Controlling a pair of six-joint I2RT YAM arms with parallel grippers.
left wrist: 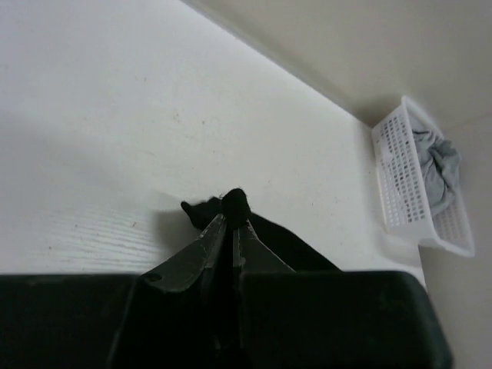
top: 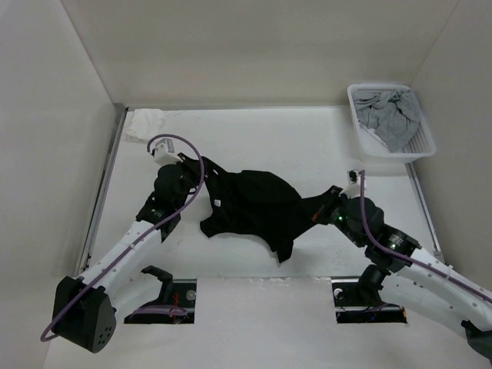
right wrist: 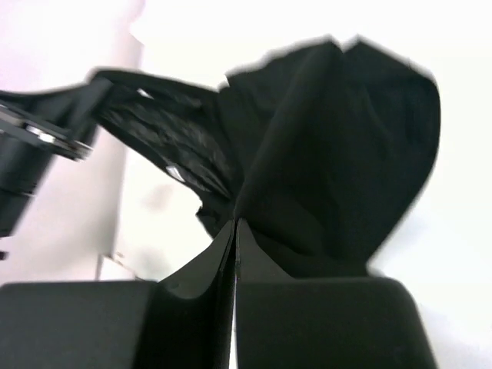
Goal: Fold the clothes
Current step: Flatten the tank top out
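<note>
The clothes (top: 254, 204), a plain black garment, hang bunched between my two grippers over the middle of the table. My left gripper (top: 198, 171) holds the left end; in the left wrist view it (left wrist: 231, 214) is shut, with a small tuft of the clothes (left wrist: 234, 201) poking past the tips. On the right end my right gripper (top: 321, 204) is also shut; in the right wrist view it (right wrist: 236, 224) pinches the clothes (right wrist: 338, 154), which rise in folds just beyond the fingertips. A narrow strap trails at the lower middle.
A white basket (top: 361, 123) holding a grey garment (top: 392, 119) stands at the back right, also seen as the basket (left wrist: 400, 177) in the left wrist view. A small white cloth (top: 150, 123) lies at the back left corner. Walls enclose the table on three sides.
</note>
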